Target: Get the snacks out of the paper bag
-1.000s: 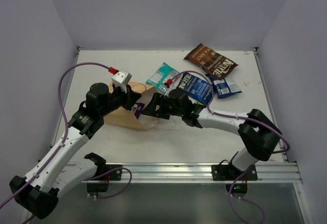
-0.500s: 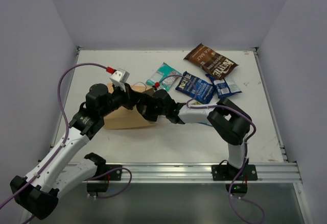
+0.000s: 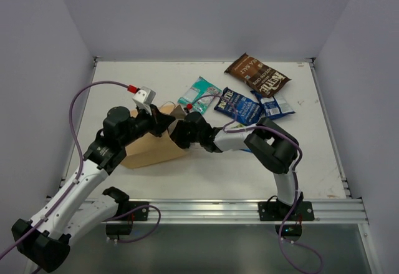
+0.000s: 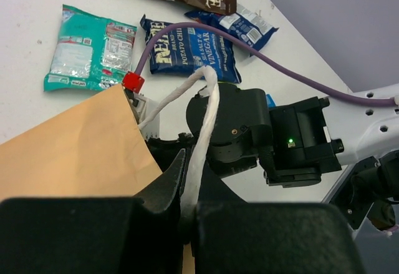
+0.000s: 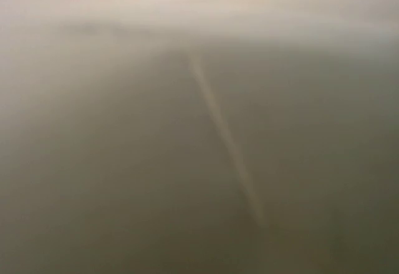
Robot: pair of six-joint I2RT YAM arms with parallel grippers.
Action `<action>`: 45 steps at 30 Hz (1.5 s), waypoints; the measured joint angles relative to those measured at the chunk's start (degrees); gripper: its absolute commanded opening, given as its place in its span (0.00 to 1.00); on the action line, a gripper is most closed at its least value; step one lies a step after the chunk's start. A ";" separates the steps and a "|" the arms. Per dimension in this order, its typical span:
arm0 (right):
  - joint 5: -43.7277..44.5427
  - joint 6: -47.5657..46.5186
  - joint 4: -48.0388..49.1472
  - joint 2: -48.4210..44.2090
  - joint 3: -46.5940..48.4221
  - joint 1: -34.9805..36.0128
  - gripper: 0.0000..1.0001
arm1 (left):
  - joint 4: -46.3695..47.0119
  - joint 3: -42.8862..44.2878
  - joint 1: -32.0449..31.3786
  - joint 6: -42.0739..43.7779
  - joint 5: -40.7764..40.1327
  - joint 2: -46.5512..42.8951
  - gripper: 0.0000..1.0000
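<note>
Bag job: pinched white string (image 4: 202, 118) of paper bag (image 3: 148, 151) tight in closed left gripper (image 4: 189, 193); had right gripper (image 3: 174, 134) inside, fingers closed; could not tell if holding anything.

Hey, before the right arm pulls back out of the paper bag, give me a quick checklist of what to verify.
1. Left gripper shut on handle: ok.
2. Right gripper reaching into bag: ok.
3. Right gripper shut: ok.
4. Snack in its grip: cannot tell, the wrist view shows only paper.
5. Teal packet, dark blue bag, brown bag, blue-white packet lying outside: ok.
6. Bag emptied: cannot tell.
</note>
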 measured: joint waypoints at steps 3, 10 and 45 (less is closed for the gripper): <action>0.04 -1.14 0.33 -1.49 -1.31 -0.07 0.00 | -0.13 -0.74 -0.02 0.52 -0.63 -0.87 0.00; 0.26 -5.66 0.37 -14.82 -7.96 -1.51 0.00 | -1.51 -1.62 -0.02 3.63 -3.08 -2.29 0.00; -1.70 -29.05 -29.46 -45.18 -3.85 -17.40 0.00 | -10.62 -1.46 0.35 24.70 -15.61 -3.52 0.00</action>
